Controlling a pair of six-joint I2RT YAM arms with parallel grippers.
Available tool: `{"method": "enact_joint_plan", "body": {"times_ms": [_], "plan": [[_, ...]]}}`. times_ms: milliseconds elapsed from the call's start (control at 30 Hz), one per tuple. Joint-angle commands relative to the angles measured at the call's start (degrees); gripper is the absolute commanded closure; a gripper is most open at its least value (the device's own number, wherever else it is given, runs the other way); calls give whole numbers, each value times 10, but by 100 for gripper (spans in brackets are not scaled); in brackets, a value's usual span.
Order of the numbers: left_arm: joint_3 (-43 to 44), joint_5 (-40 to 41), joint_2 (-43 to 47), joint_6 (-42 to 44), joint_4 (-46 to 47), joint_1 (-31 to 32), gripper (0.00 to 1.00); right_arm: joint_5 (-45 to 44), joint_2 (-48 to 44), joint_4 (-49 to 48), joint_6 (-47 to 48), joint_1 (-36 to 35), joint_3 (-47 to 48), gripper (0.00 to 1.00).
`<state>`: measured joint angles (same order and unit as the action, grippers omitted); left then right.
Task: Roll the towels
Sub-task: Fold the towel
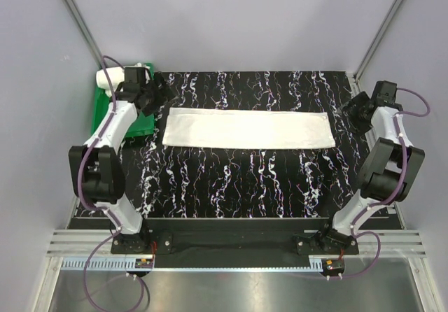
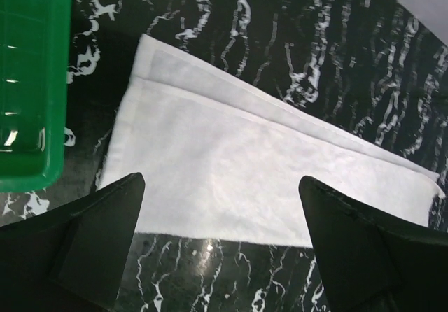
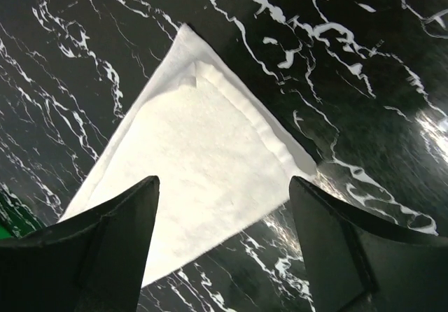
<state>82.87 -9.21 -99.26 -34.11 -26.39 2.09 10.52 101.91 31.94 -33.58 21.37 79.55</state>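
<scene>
One towel (image 1: 248,129) is recorded flat, folded lengthwise, at the centre of the table (image 1: 245,186). The left gripper (image 2: 220,182) is positioned at its 9 o'clock end and the right gripper (image 3: 224,180) at its 3 o'clock end. Both are spread wide, and nothing is held.

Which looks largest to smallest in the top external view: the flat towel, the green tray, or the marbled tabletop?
1. marbled tabletop
2. flat towel
3. green tray, partly hidden by the left arm, so its full size is unsure
</scene>
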Motion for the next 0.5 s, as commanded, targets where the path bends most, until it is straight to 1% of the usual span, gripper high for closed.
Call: {"method": "enact_joint_plan", "body": {"times_ms": [0, 100, 133, 167, 200, 233, 267, 367, 467], "plan": [[-44, 15, 66, 15, 21, 41, 1, -44, -54, 9, 39, 0, -42, 18], [-83, 31, 97, 12, 30, 91, 1, -22, -72, 6, 44, 19, -98, 21], [-91, 34, 107, 12, 34, 106, 1, -2, -74, -2, 41, 25, -109, 21], [-104, 45, 109, 11, 39, 134, 1, 6, -75, -6, 39, 36, -119, 22], [-109, 51, 112, 11, 39, 149, 1, 14, -77, -10, 36, 39, -134, 23], [-112, 55, 112, 11, 41, 163, 1, 19, -77, -16, 34, 39, -140, 24], [-113, 67, 110, 11, 40, 190, 1, 24, -75, -18, 33, 39, -142, 25], [-114, 73, 99, 11, 42, 235, 1, 42, -62, -25, 26, 39, -148, 30], [-116, 69, 92, 9, 44, 259, 1, 53, -43, -31, 24, 40, -148, 35]]}}
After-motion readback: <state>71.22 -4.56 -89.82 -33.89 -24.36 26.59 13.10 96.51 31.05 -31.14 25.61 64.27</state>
